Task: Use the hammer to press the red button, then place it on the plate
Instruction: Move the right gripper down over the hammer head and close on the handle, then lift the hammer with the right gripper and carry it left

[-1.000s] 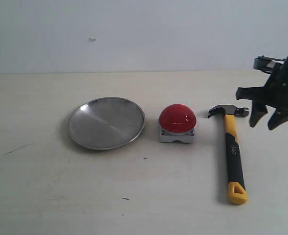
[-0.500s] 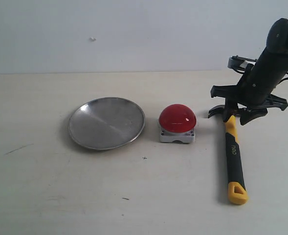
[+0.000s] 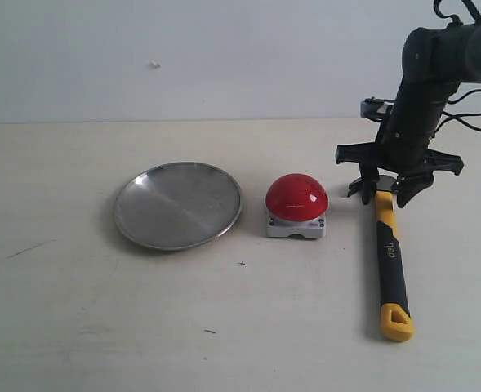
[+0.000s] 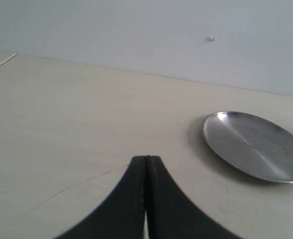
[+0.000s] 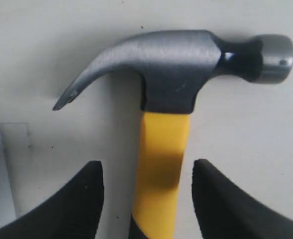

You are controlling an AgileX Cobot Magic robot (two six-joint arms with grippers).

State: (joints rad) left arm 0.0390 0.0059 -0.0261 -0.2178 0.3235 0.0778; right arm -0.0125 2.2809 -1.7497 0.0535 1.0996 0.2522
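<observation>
Now, desk to operator: where does the hammer lie?

Operator to desk: I see the hammer (image 3: 389,261) flat on the table (image 3: 101,327), on the right of the exterior view. Its dark head points toward the back wall (image 3: 224,57), and its yellow looped end points toward the near edge. The claw faces the red button (image 3: 296,197). The striking face points away from it.

Desk to operator: state of the right gripper?

Operator to desk: My right gripper (image 3: 386,198) stands over the handle just below the head, jaws apart. In the right wrist view the fingers (image 5: 86,199) sit one on each side of the yellow neck, with a gap showing between each finger and the handle. I record no contact with the handle and no grip on it.

Desk to operator: and the surroundings?

Operator to desk: The button sits just beside the hammer head, to its left in the exterior view and apart from it. It is dome up on its pale square base. The plate (image 3: 178,204) lies further left on the table, near the button but not touching it.

Desk to operator: left gripper?

Operator to desk: My left gripper (image 4: 146,162) has its jaws pressed together on nothing, well above the table. The left wrist view shows the plate ahead of it, well apart.
</observation>
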